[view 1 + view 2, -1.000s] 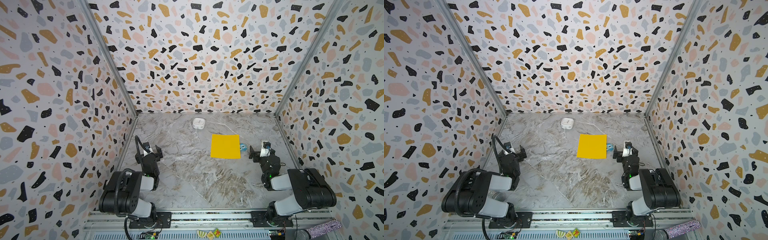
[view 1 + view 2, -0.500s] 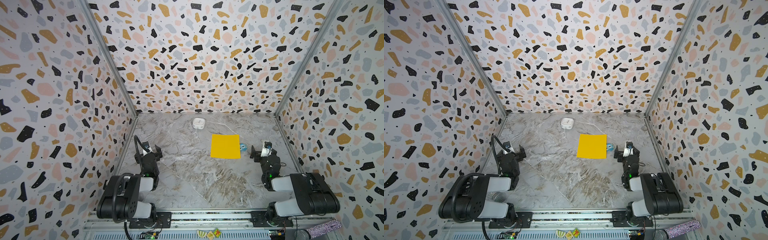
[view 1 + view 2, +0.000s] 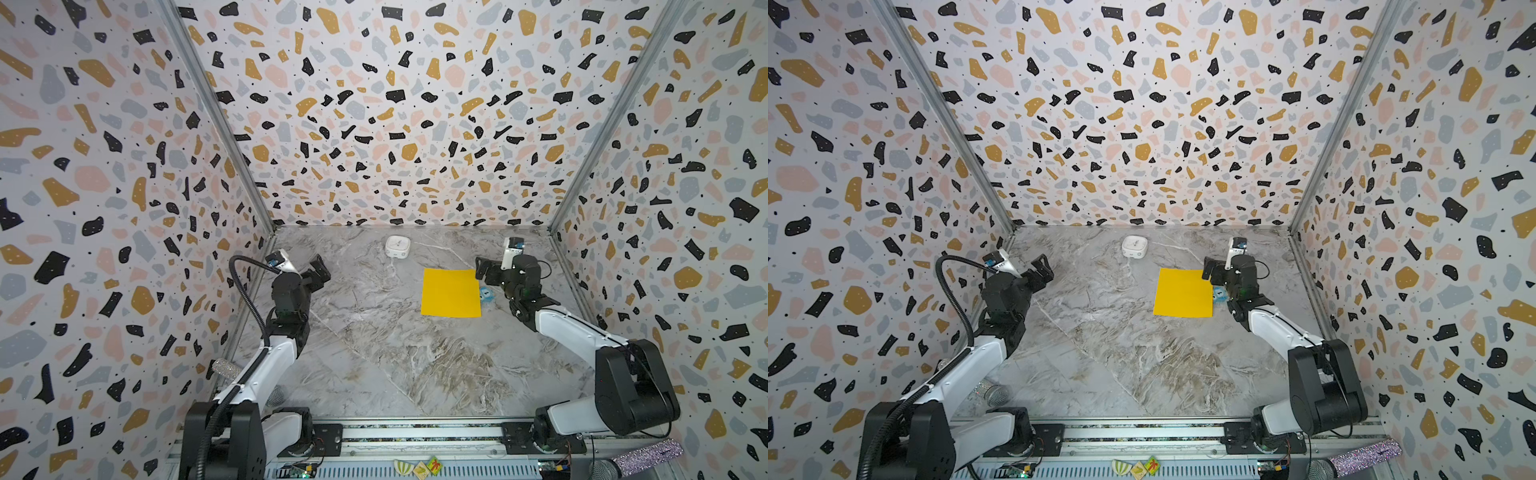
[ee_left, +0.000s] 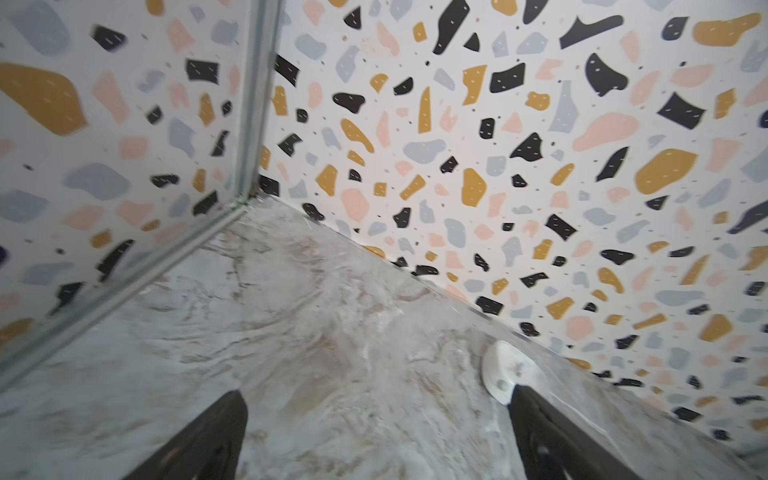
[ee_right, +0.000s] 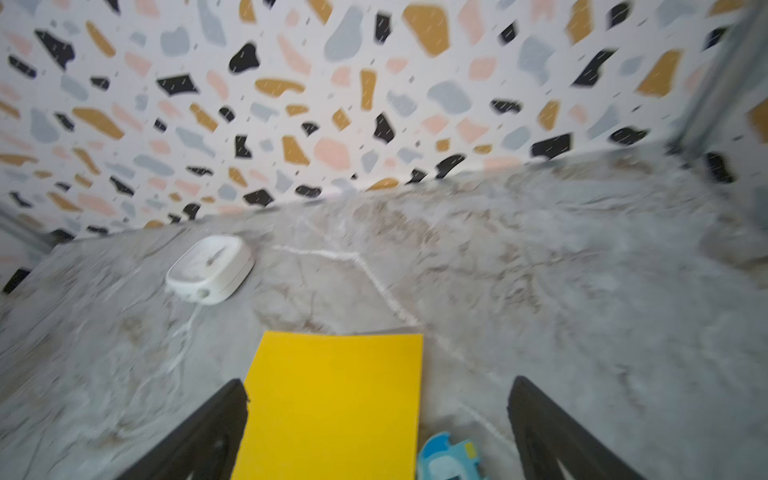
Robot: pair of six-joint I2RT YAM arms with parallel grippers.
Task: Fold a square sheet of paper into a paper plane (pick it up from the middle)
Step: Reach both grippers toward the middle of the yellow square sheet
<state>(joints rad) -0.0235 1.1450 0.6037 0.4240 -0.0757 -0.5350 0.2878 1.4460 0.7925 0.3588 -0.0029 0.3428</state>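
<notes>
**Top views.** The square sheet of paper (image 3: 451,292) lies flat on the tabletop (image 3: 374,353), uncreased, with nothing gripping it. The right jaws are spread and empty and hang by the sheet's far right corner. In a top view one jaw overlaps that corner (image 3: 1205,272) (height above the paper not readable). A small blue toy (image 3: 486,293) sits just beside the sheet's right edge, roughly under the right wrist. The left jaws are also spread and empty. They are well apart from the sheet, and a white rounded box (image 3: 397,247) lies between them and the right jaws.

**Left wrist.** The jaws stand wide with only bare tabletop between them. The white rounded box (image 4: 505,370) peeks out just past one jaw's tip. The sheet is not in this view.

**Right wrist.** The jaws stand wide. The sheet (image 5: 332,407) lies below and between them, with one edge close against one jaw. The blue toy (image 5: 446,459) is also between the jaws, just beside the sheet's other edge. The white box (image 5: 210,268) is well beyond the tips. The picture is blurred.

**Step (judgement).** This is the approach to the first pick-up. No fold has been made.

**Next move calls for:**
- Centre the right jaws over the sheet's middle, not its corner.
- Come down until both tips press the paper.
- Close so the thin sheet buckles up into a pinch.
- Keep clear of the toy, which could be nudged onto the paper.
</notes>
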